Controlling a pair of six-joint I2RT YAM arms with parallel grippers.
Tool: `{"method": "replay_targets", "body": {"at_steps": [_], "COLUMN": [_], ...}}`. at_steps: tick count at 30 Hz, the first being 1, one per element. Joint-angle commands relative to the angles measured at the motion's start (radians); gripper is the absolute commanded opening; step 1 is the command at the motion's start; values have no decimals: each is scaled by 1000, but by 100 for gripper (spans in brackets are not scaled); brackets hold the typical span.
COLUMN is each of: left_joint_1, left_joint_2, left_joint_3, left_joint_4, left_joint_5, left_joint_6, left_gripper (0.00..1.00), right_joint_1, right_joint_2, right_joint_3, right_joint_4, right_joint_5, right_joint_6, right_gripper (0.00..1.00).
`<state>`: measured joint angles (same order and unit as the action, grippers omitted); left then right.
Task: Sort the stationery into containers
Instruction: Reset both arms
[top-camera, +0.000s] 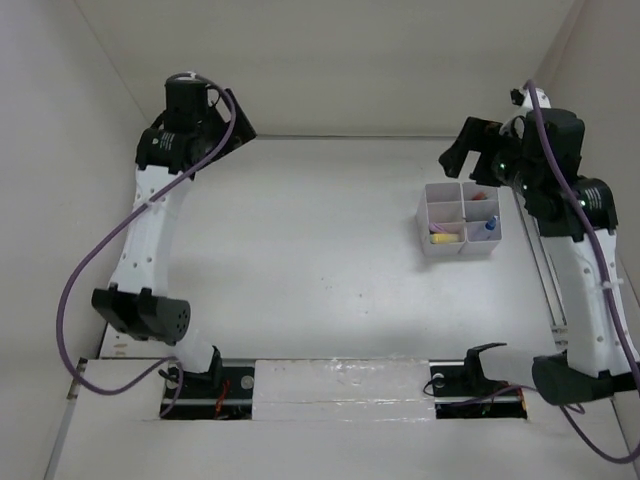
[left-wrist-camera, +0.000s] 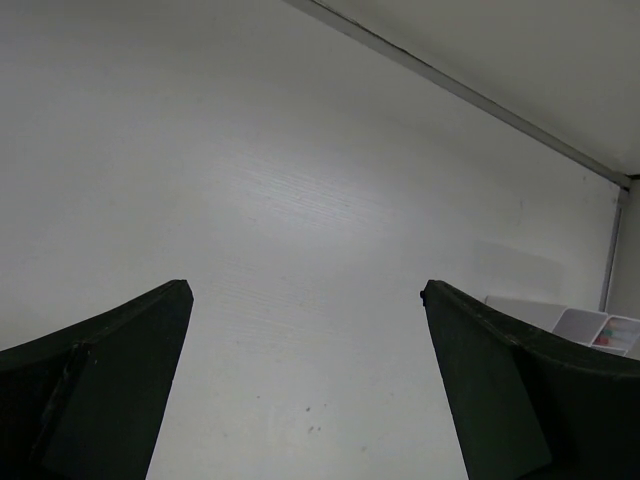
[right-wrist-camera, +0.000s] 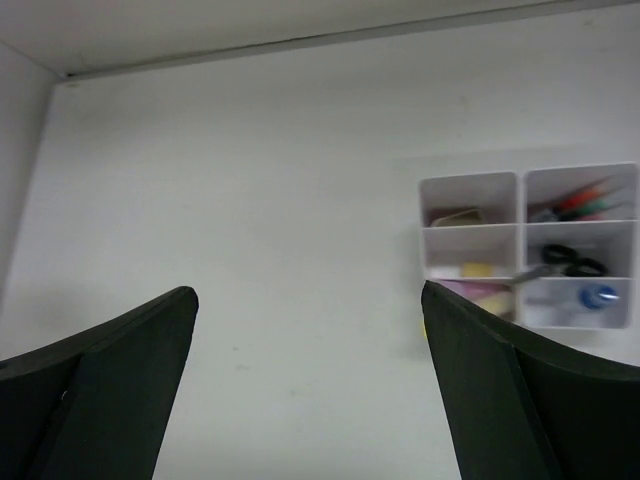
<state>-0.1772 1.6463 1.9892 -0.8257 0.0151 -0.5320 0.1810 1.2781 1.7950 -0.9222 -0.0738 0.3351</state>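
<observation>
The white six-compartment container stands on the table at the right. In it lie a tan eraser, red and green pens, black-handled scissors, a blue-capped clear tube and yellow and pink marker sticks. My right gripper hovers just behind the container's far left corner, open, with nothing between its fingers. My left gripper is raised at the far left, open and empty. From the left wrist, the container shows far off behind the right finger.
White walls enclose the table on the left, back and right. A metal rail runs along the right wall beside the right arm. A white strip lies between the arm bases at the near edge.
</observation>
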Motion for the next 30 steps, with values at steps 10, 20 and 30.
{"method": "replay_targets", "body": {"at_steps": [10,20,30], "left_joint_1": [-48,-48,-48], "left_joint_2": [-551,-962,-1197], "left_joint_3": [-578,-886,-1049], "left_joint_4": [108,120,39], "left_joint_5": [-106,-104,-83], "left_joint_6": [44,20,-36], "left_gripper": [100,100,100], "right_joint_1": [92,92,92], "right_joint_2": [-549,-853,-1019], "right_joint_3": [-347,-557,-557], "right_joint_4": [-64,-115,-213], "right_joint_5": [312,215,143], "right_joint_6": [-174,-153,-123], "right_gripper": [100,100,100]}}
